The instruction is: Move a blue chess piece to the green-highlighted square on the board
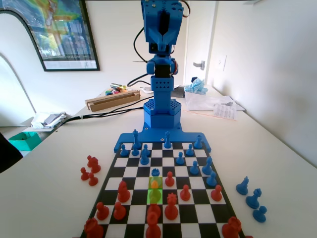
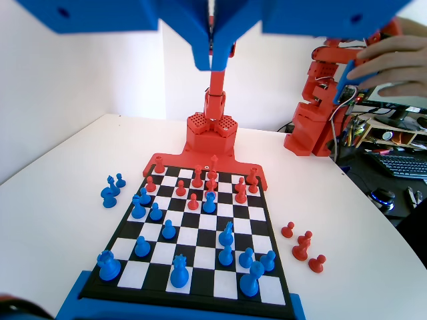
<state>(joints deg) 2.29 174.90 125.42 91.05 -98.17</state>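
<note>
The board [image 1: 200, 214] lies in front of the blue arm [image 1: 161, 74], which is folded up high at its far end. The green-highlighted square [image 1: 155, 197] sits in the centre file, toward the near end in the fixed view. A small piece tinted orange by the highlight stands in it. One blue chess piece, taller than a pawn with a crown-like top, stands on the yellow-tinted square just beyond the green one. Other blue pieces stand nearer the arm. In the wrist view my gripper [image 2: 213, 63] hangs high above the board, jaws pressed together with nothing between them.
Red pieces [image 1: 171, 206] crowd the near rows in the fixed view. Captured red pawns [image 1: 90, 171] lie off the board's left side and captured blue pieces [image 1: 252, 198] off its right. A cardboard box [image 1: 111, 99] and papers lie behind the arm.
</note>
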